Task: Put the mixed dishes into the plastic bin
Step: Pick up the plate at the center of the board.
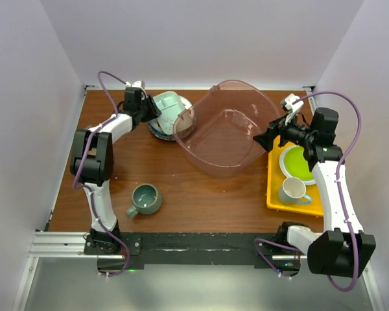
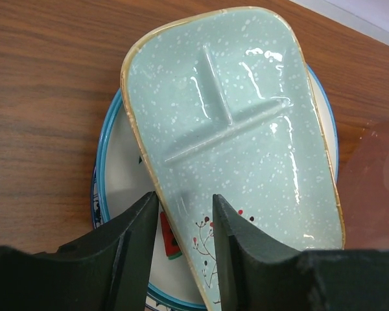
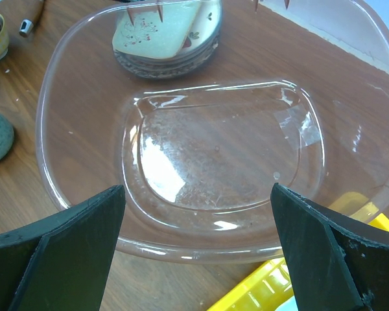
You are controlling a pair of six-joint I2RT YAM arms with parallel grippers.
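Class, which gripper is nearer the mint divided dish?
Left. The left gripper straddles the rim of the mint divided dish; the right gripper hovers beyond the plastic bin, which lies between them.

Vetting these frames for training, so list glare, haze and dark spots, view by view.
Top external: evenly lit and sharp. Left wrist: white glare streaks on the mint dish; the left tool is a dark mass with little detail. Right wrist: bright glare patches on the floor of the plastic bin; the stacked dishes show hazily through its wall.
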